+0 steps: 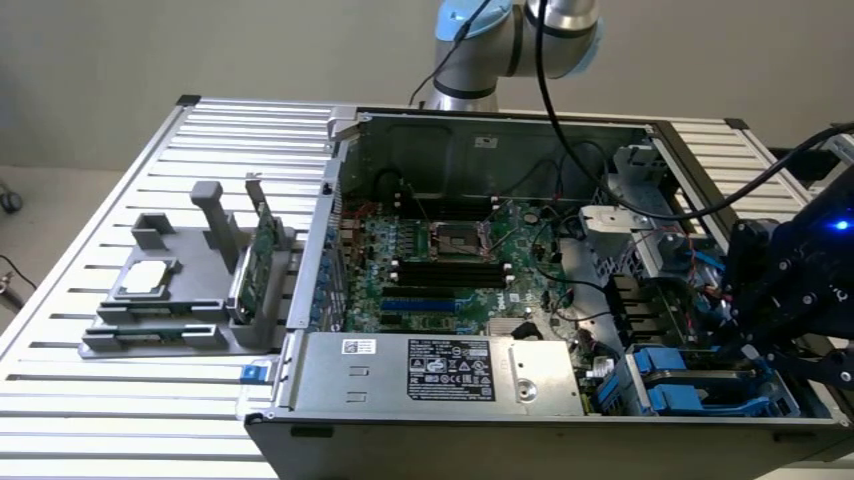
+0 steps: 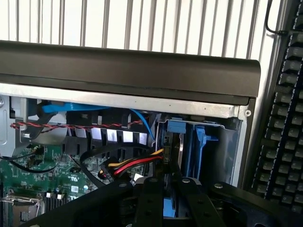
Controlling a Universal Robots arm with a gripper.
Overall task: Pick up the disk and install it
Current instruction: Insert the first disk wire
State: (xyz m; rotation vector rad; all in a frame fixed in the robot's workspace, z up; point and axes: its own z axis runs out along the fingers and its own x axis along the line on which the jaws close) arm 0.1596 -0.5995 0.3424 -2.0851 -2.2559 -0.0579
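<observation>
In the wrist view the disk (image 2: 169, 208) shows as a thin dark strip between my two black fingers (image 2: 149, 201). My gripper (image 2: 169, 191) is shut on it. It hangs edge-on over the drive bay (image 2: 199, 146) with its blue rails, in the corner of the open computer case. In the exterior view my gripper (image 1: 771, 340) is at that view's right, low over the near right corner of the case. Blue carrier rails (image 1: 674, 378) lie just below it there. Much of the disk is hidden by my fingers.
Red, yellow and black cables (image 2: 135, 163) run right beside the bay. The case wall (image 2: 128, 71) and a keyboard (image 2: 284, 123) lie beyond it. The power supply (image 1: 441, 370) and motherboard (image 1: 441, 250) fill the case. A grey holder (image 1: 160, 300) with a chip and a green card (image 1: 260, 250) stands at the exterior view's left.
</observation>
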